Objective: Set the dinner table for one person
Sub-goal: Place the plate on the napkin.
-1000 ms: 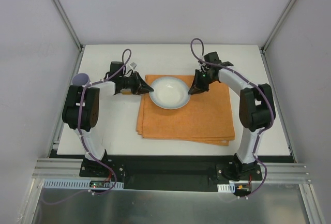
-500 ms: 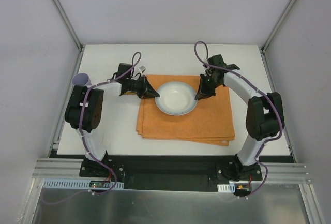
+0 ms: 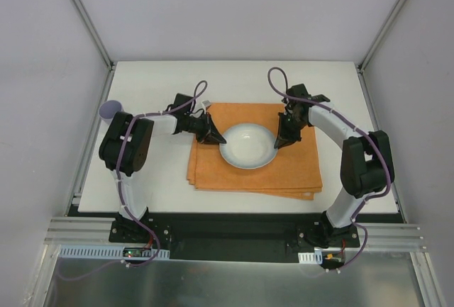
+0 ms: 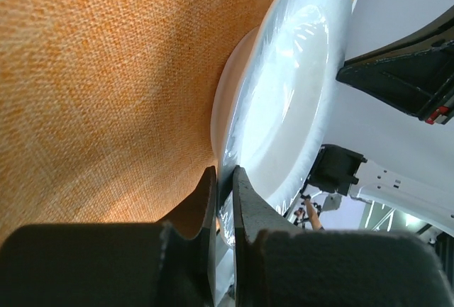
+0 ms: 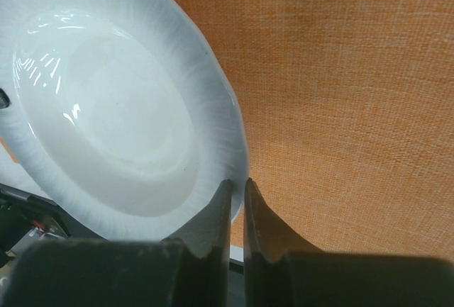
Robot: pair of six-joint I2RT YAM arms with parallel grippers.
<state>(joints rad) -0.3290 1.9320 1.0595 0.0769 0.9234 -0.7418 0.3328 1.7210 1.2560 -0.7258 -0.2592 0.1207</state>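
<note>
the left arm rose from its base, elbow bent outward, and its forearm ran low and inward, ending at the left gripper (image 3: 215, 137), whose fingers (image 4: 202, 201) were pressed together on the near rim of a white bowl (image 3: 247, 145), one finger under the rim and one over it. the right arm mirrored that pose from the other side, shoulder high, forearm angled inward and down, and the right gripper (image 3: 279, 140) pinched the opposite rim in the same way, its fingertips (image 5: 220, 204) closed on the ribbed edge. the bowl sat level between the two grippers, over the orange cloth placemat (image 3: 298, 169) that spread beneath and beyond both sets of fingers; whether its foot touched the cloth could not be told. the placemat lay on the dinner table (image 3: 163, 179), which stretched out white and matte on every side of the grippers. a lilac cup (image 3: 110, 110) stood well behind the left gripper, past the left elbow, near the table's edge. pale grey panels (image 3: 234, 9) with metal framing closed in the table beyond and beside both arms.
</note>
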